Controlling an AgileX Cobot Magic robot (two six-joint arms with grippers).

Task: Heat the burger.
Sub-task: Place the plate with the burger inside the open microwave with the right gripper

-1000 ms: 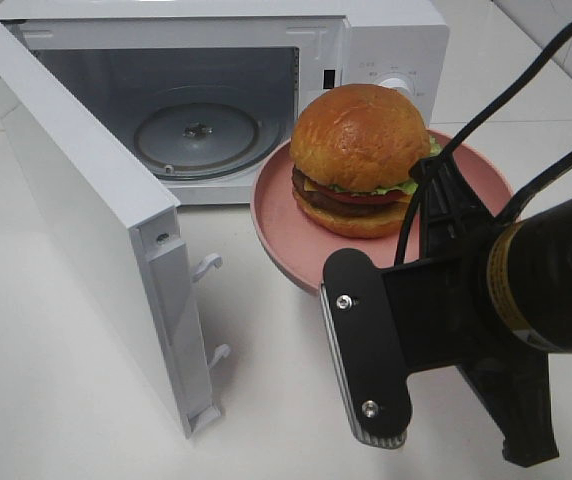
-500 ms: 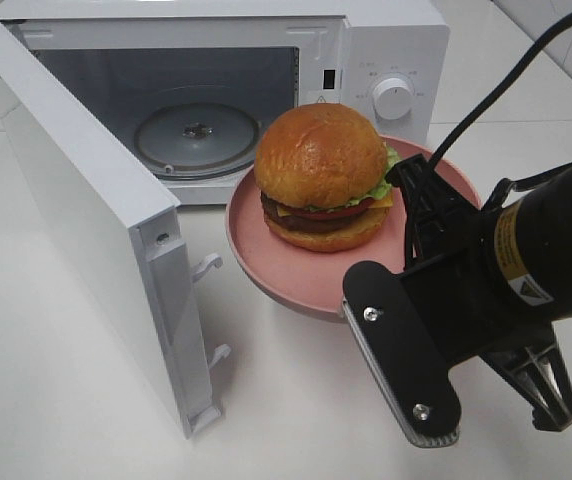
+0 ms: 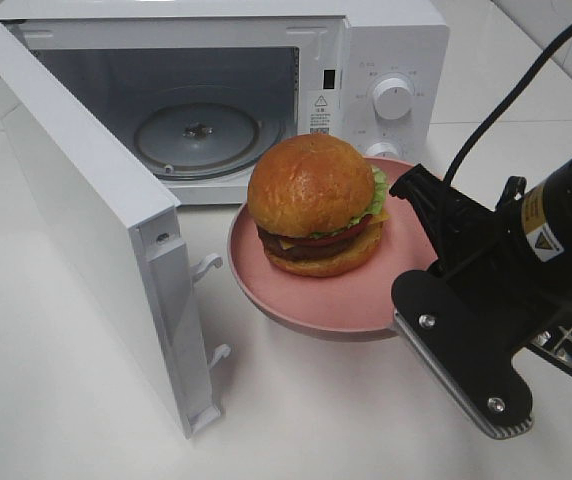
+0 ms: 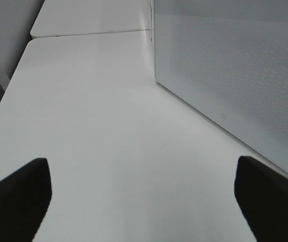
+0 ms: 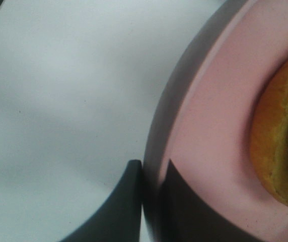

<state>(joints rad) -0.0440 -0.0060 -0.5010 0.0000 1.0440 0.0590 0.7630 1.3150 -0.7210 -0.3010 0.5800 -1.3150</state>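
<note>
Holding plate [image 3: 336, 300] by rim with right gripper [image 5: 153, 169], jaws clamped on it. Got burger [image 3: 311, 205] sitting on plate, just in front of microwave [image 3: 386, 40] opening, right of its open door [image 3: 76, 200]. Showing left gripper [image 4: 140, 171] near microwave, jaws wide apart, empty.

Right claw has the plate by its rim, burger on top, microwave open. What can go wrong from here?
1. The right claw pinches the pink plate at one rim spot only. The plate could pivot in that grip, and the tall burger, resting loose, could slide off.
2. The open door and the microwave front frame stand close, so the plate's edge may clip either going in.
</note>
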